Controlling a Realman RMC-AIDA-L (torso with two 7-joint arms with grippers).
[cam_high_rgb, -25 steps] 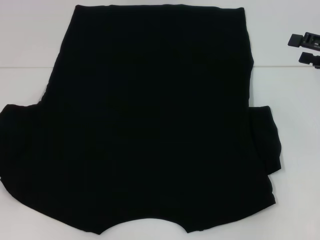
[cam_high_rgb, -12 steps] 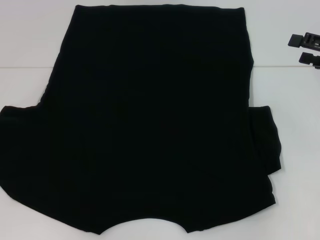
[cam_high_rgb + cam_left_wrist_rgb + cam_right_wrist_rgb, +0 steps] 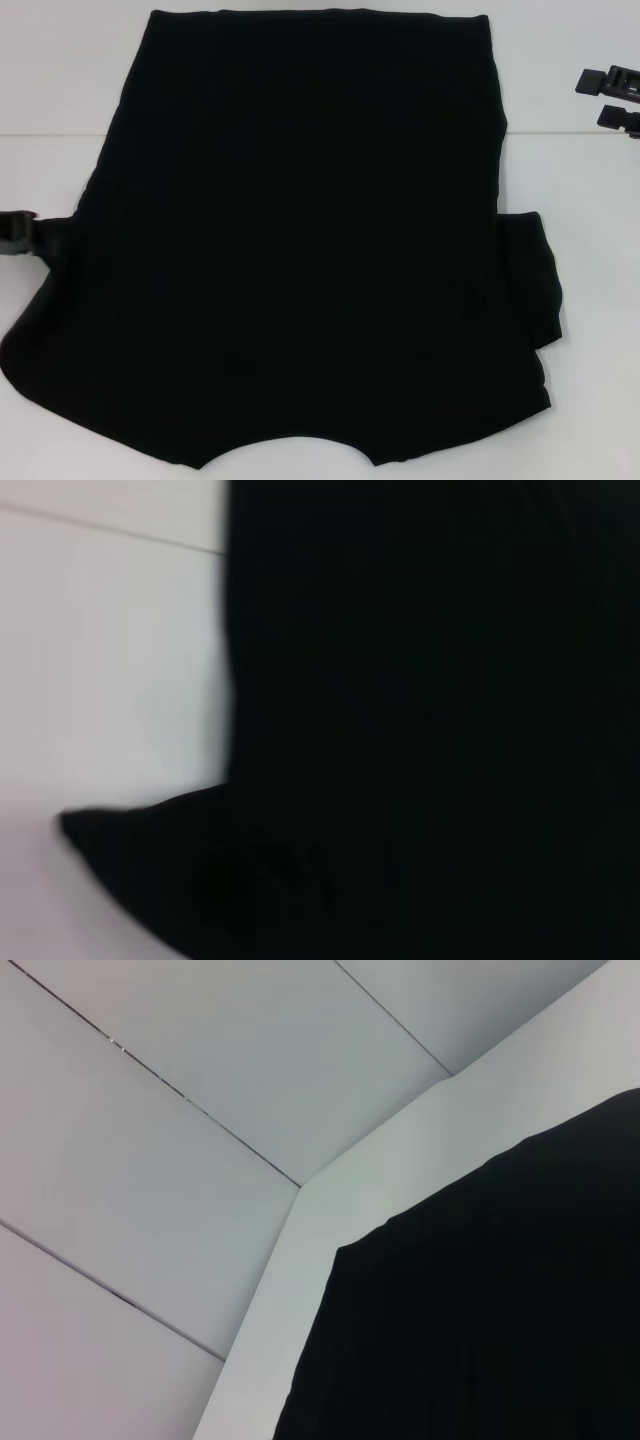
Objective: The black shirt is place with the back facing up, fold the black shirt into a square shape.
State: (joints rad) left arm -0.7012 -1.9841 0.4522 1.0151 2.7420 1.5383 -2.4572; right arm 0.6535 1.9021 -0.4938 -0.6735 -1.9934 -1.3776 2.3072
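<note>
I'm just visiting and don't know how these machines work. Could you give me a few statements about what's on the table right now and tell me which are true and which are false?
1. The large plain black cloth T-shirt lies spread flat on the white table. True.
2. The shirt is already folded into a neat square. False: its body is spread open and both sleeves stick out at the sides.
3. The left gripper is at the shirt's left sleeve edge. True.
4. The right gripper is pressing on the middle of the shirt. False: it sits off the cloth, near the table's far right edge.
5. White lettering shows on the shirt's upper side. False: only plain black cloth shows.
</note>
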